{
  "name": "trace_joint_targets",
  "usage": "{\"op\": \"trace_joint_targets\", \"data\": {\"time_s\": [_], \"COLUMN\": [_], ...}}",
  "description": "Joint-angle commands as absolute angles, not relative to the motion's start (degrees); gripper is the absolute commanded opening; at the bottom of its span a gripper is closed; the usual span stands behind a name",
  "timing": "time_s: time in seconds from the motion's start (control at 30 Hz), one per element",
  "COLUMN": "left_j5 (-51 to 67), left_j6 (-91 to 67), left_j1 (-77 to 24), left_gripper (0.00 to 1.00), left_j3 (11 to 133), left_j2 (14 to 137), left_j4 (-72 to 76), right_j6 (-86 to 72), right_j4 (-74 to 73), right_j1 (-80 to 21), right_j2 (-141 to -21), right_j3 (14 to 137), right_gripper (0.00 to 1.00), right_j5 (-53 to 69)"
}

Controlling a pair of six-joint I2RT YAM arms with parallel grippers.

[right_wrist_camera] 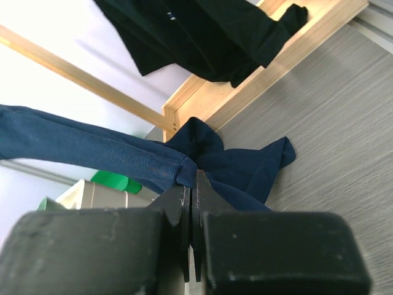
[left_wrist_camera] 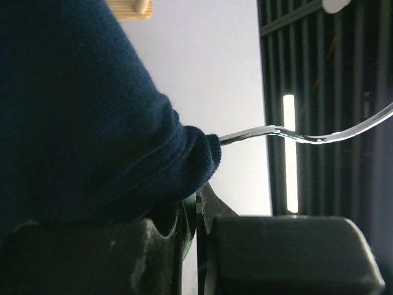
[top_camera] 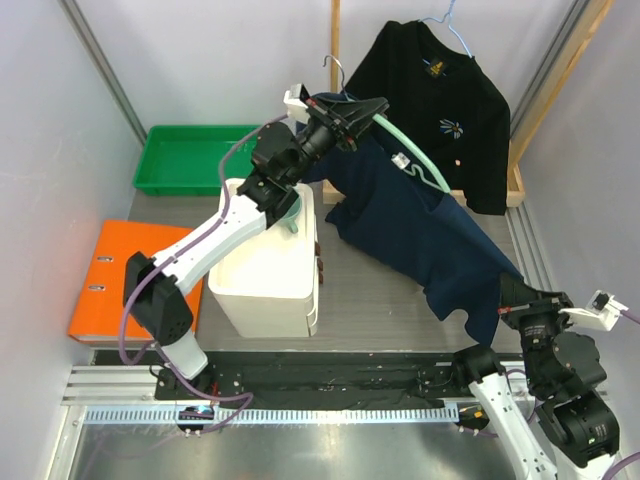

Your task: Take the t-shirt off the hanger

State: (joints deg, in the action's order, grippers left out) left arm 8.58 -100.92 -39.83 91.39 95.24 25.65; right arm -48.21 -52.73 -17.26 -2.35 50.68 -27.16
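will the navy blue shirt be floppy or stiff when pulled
Probably floppy: the navy blue knit shirt sags between the left gripper and right gripper. Its knit may cling to the mint-green plastic hanger rather than slide.

Matt knit-cloth t-shirt [top_camera: 420,235]; hanger [left_wrist_camera: 273,128] with glossy metal hook.

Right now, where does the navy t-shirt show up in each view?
Top external: navy t-shirt centre, stretched toward lower right.
Left wrist: fills the left half.
Right wrist: band from left edge to centre.
Shared landmark: wooden rack, in top external and right wrist.
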Motion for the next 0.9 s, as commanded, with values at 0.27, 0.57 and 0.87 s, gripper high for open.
{"op": "trace_joint_targets", "data": {"time_s": [0.27,0.57,0.87], "left_j5": [6.8,12.1,14.8], "left_j6": [-102.4,-84.5,-68.9], "left_j1": [-36.3,-41.8,-46.8], "left_gripper": [0.0,0.0,0.0], "left_j3": [96.9,99.0,108.9], "left_j2": [91.9,92.7,98.2], "left_j4": [34.8,23.0,7.3], "right_j6": [-46.0,-34.3,-20.5], "right_j4": [-51.1,-42.9,-45.2], "right_j1": [-17.1,-17.1,-17.1], "right_j2": [-10.6,-20.8,-24.3], "right_j3": [50.9,52.7,59.0], "right_gripper": [0.01,0.09,0.87], "right_j5": [-29.6,-13.7,3.0]}}
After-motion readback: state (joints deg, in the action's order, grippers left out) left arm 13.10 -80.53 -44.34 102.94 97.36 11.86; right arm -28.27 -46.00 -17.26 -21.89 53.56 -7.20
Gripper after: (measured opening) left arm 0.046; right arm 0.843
